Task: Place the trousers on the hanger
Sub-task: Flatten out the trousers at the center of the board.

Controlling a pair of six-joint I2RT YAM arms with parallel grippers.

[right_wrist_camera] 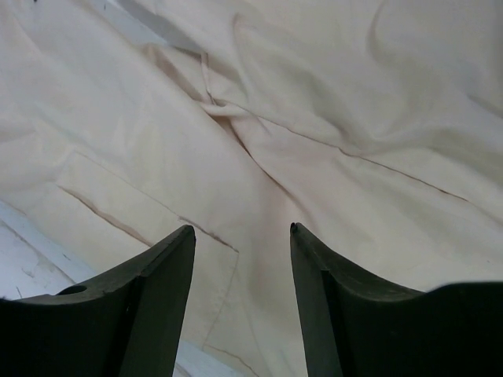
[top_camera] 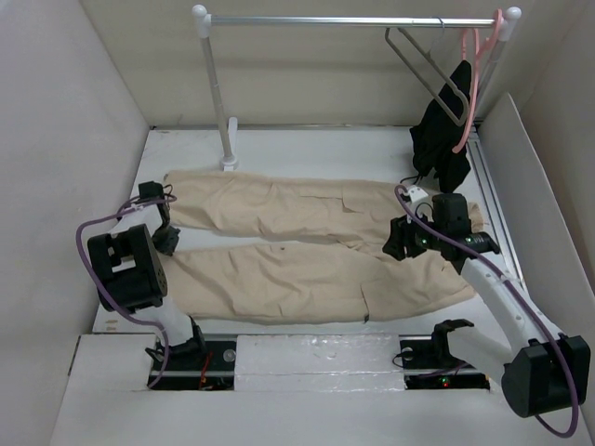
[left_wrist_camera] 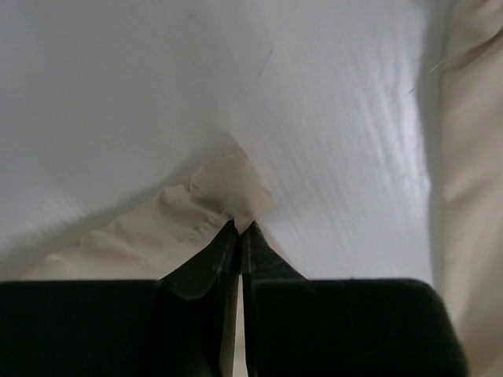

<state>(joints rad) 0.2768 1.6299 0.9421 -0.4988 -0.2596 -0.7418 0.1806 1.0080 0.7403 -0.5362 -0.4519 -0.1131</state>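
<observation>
The beige trousers (top_camera: 307, 242) lie flat on the white table, legs pointing left, waist at the right. My left gripper (top_camera: 167, 240) is at the cuff of the near leg; in the left wrist view it (left_wrist_camera: 239, 226) is shut on a pinch of the cuff (left_wrist_camera: 228, 188). My right gripper (top_camera: 398, 243) hovers over the waist end; in the right wrist view it (right_wrist_camera: 242, 229) is open above the trousers (right_wrist_camera: 330, 141), with folds and seams ahead. The grey wire hanger (top_camera: 429, 70) hangs on the rail at the back right.
A clothes rail (top_camera: 353, 20) on white posts spans the back. A pink hanger (top_camera: 472, 79) with a black garment (top_camera: 442, 139) hangs at its right end, beside the wire hanger. Walls close in on both sides.
</observation>
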